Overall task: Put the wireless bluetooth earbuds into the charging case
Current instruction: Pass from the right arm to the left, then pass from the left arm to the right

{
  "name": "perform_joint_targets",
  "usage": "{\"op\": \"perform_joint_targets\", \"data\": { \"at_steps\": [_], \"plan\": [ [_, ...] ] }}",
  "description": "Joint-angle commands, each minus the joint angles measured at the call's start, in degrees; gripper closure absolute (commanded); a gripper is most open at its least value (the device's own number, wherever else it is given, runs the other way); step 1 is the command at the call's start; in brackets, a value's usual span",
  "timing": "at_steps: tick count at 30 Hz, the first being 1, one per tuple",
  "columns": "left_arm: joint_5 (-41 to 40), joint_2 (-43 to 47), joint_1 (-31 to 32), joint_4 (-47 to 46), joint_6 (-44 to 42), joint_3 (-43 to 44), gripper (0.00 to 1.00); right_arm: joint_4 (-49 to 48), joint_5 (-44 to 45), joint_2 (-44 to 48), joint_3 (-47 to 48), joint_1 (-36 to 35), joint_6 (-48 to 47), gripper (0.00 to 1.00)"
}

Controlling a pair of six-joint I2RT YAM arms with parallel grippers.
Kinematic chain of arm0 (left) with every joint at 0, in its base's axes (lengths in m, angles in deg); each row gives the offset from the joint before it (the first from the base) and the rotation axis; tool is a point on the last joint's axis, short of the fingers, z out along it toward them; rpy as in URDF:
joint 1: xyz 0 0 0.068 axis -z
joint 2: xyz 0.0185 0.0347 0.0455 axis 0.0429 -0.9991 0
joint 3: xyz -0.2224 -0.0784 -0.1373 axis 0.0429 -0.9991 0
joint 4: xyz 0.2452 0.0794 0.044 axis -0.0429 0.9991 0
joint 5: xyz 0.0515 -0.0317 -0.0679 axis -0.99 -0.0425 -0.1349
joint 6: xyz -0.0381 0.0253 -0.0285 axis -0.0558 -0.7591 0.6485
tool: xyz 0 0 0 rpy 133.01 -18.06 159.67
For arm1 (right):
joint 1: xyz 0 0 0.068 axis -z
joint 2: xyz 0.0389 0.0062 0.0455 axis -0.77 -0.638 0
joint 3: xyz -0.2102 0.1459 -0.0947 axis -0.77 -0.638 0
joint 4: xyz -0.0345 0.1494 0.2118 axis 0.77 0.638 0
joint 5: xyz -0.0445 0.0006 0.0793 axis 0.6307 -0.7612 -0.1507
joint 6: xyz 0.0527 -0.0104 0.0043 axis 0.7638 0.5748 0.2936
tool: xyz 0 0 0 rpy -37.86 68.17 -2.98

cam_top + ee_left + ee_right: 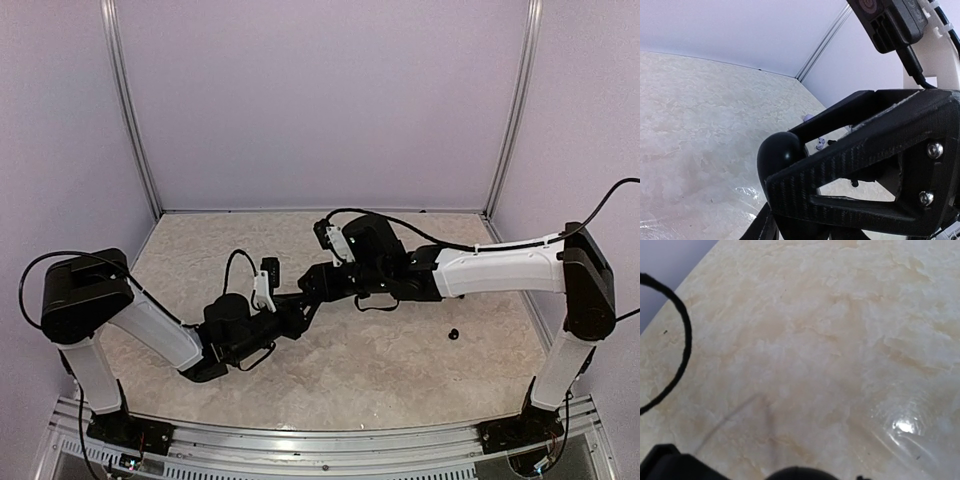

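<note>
The left gripper is reaching in from the near left and meeting the right gripper over the middle of the tabletop, tip to tip. The left gripper is partly open, though its own fingers are barely showing in the left wrist view. That view is showing the right gripper's two black fingers converging on a black rounded body and pinching it at their tips. The right wrist camera is sitting above them.

Through the gap between those fingers, a pale lavender earbud is lying on the tabletop beyond the grippers. A black earbud is lying alone on the tabletop to the right, near the right arm, well apart from both grippers. In the right wrist view a black cable is looping across the left side over the marbled surface.
</note>
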Motion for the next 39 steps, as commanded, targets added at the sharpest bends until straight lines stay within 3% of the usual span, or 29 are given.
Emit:
{"op": "perform_joint_targets", "data": {
  "at_steps": [1, 6, 9, 14, 18, 22, 27, 32, 39],
  "plan": [
    [-1.2, -0.2, -0.5, -1.2, -0.7, 0.4, 0.69, -2.0, -0.9, 3.1, -1.6, -1.1, 0.6, 0.50],
    [0.6, 1.5, -0.8, -0.1, -1.4, -1.4, 0.77, -4.1, -1.3, 6.8, -4.9, -0.1, -0.8, 0.32],
    [4.6, 4.0, -2.0, 1.5, -1.7, -3.3, 0.83, -6.5, -3.9, 10.8, -8.1, 1.6, -2.6, 0.12],
    [19.7, 9.9, -5.0, 5.5, -6.3, -6.8, 0.82, -6.8, -13.3, 18.9, -12.8, 5.4, -11.6, 0.03],
    [33.5, 15.9, -7.5, 16.1, -13.2, -5.8, 0.81, -1.7, -20.8, 23.4, -14.3, 6.9, -20.0, 0.06],
    [40.3, 23.4, -8.5, 27.5, -19.6, -3.6, 0.81, 1.3, -28.3, 26.8, -15.9, 6.9, -23.7, 0.08],
    [45.5, 27.6, -8.0, 31.1, -20.3, -1.5, 0.81, 2.2, -34.6, 29.0, -17.6, 5.1, -26.9, 0.16],
    [48.3, 26.6, -5.2, 38.0, -23.4, 3.3, 0.81, 8.3, -34.3, 27.6, -14.9, 2.0, -30.9, 0.24],
    [50.4, 25.4, -2.8, 40.3, -24.6, 5.7, 0.81, 11.7, -35.5, 25.6, -12.8, -0.2, -35.3, 0.38]
  ]
}}
